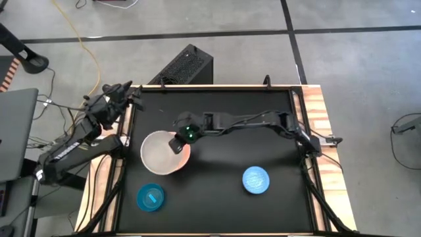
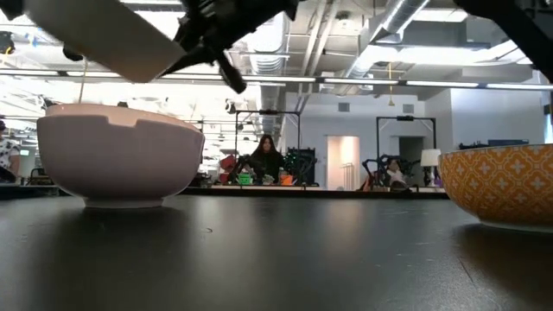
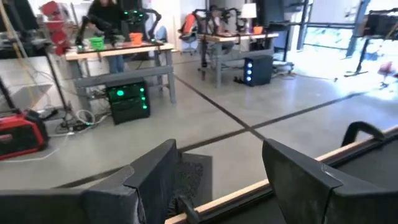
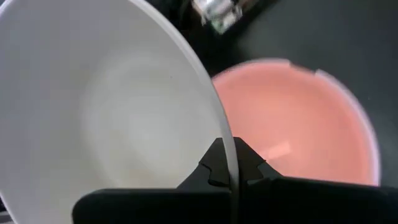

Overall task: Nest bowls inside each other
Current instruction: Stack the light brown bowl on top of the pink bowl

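right pincer clamps the white bowl's rim above the pink bowl.

Table centre free; blue bowl right.

Overhead and level table-height views share the pink bowl.

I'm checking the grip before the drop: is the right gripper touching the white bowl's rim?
Touching. The right wrist view shows the right gripper shut on the white bowl, its rim pinched between the fingers, above the pink bowl.
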Tool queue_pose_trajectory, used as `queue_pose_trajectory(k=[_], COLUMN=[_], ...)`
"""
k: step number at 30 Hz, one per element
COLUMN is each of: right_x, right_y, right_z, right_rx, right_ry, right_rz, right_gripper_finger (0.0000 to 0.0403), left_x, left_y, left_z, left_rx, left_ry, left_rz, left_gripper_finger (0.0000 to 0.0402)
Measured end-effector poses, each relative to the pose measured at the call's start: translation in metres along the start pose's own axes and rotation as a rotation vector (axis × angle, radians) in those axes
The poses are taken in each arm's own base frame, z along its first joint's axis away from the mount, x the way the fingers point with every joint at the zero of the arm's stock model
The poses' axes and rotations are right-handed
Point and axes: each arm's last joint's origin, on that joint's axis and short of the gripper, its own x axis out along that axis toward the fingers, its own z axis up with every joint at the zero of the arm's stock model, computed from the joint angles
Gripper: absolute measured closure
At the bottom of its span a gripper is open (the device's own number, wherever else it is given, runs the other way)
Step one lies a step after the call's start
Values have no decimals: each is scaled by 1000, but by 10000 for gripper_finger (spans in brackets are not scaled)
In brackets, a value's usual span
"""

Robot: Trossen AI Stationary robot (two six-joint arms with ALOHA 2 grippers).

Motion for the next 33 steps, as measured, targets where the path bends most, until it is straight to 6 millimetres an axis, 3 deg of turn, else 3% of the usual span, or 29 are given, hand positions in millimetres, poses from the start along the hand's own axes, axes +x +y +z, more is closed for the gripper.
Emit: queue_pose_trajectory(k=[8,23,33], right_x=[31,22,21], right_y=[-12,-35,-36], right_z=[-12,-3,-7], right_rx=[22,41,18], right_ry=[31,35,77], right_rz=[-45,-216,-231], right_gripper_finger=[403,402,386], left_x=[0,0,-1], left_y=[1,1,1], left_z=[-11,-18,-21], left_rx=[-15,-88,-122], left_ry=[110,177,212], left_rz=[-60,-57,-49], left_gripper_finger=[173,173,173])
